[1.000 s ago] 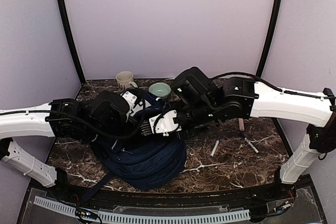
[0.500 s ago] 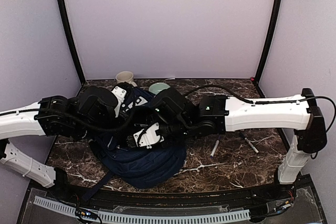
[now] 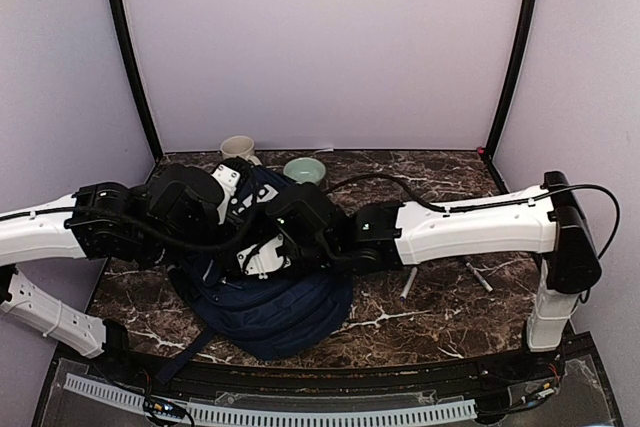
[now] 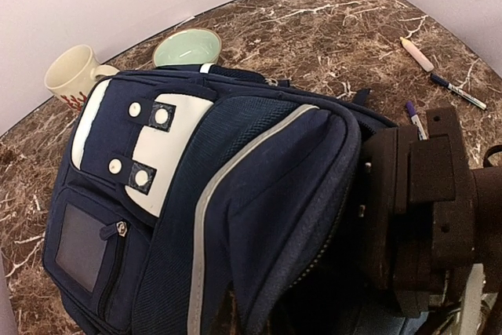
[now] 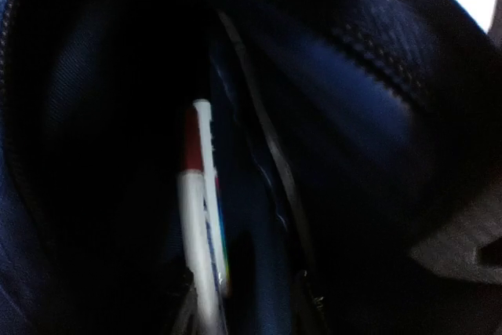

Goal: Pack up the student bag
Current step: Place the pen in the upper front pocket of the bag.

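The student bag (image 3: 290, 307), navy with white patches and a grey stripe (image 4: 235, 194), lies at the table's middle left. My left gripper (image 4: 259, 319) is shut on the fabric edge of its main opening and holds that edge up. My right gripper (image 5: 247, 288) is deep inside the dark opening; its fingers (image 5: 185, 288) stand apart, so it is open. A white marker with a red cap (image 5: 192, 217) lies inside the bag against the left finger. A second thin pen (image 5: 210, 194) lies beside it. In the top view the right fingertips are hidden by the bag.
A cream mug (image 3: 238, 150) and a pale green bowl (image 3: 304, 169) stand behind the bag by the back wall. Three pens (image 3: 410, 280) (image 3: 478, 277) (image 4: 417, 54) lie on the marble table (image 3: 450, 317) to the right. The right arm (image 3: 470, 227) stretches across the middle.
The right arm has swung left and pushed its gripper down into the bag, and its jaws have parted. The left arm keeps holding the bag's edge up.
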